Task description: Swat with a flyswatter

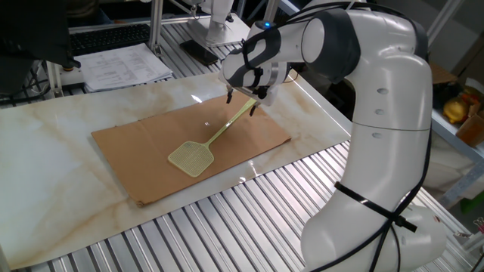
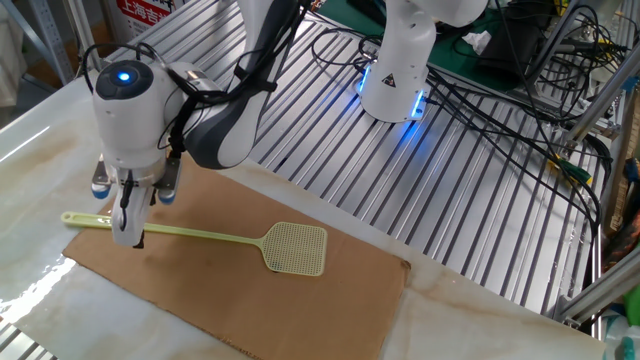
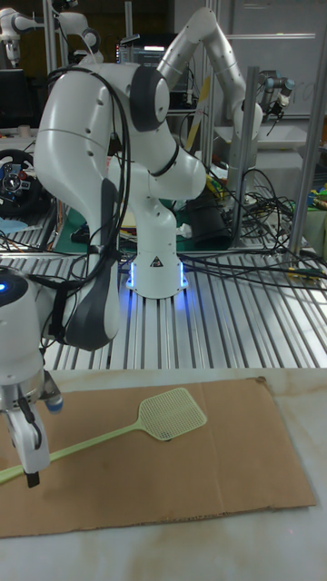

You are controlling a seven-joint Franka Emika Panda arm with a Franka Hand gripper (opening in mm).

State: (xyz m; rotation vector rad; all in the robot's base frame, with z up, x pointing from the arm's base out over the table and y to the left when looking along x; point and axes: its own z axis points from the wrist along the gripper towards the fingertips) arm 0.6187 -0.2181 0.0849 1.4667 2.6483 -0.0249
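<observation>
The pale yellow-green flyswatter lies flat on a brown cardboard sheet, its mesh head toward the table's slatted side. The thin handle runs up to my gripper. The gripper points straight down over the handle's far end, with its two dark fingertips apart on either side of the handle, so it is open. In the other fixed view the flyswatter stretches left under the gripper, and a short piece of handle sticks out past it. The tall fixed view shows the gripper low over the handle of the flyswatter.
The cardboard rests on a marble tabletop bordered by slatted aluminium. Papers and a keyboard lie at the back. The arm's base, lit blue, and loose cables stand behind.
</observation>
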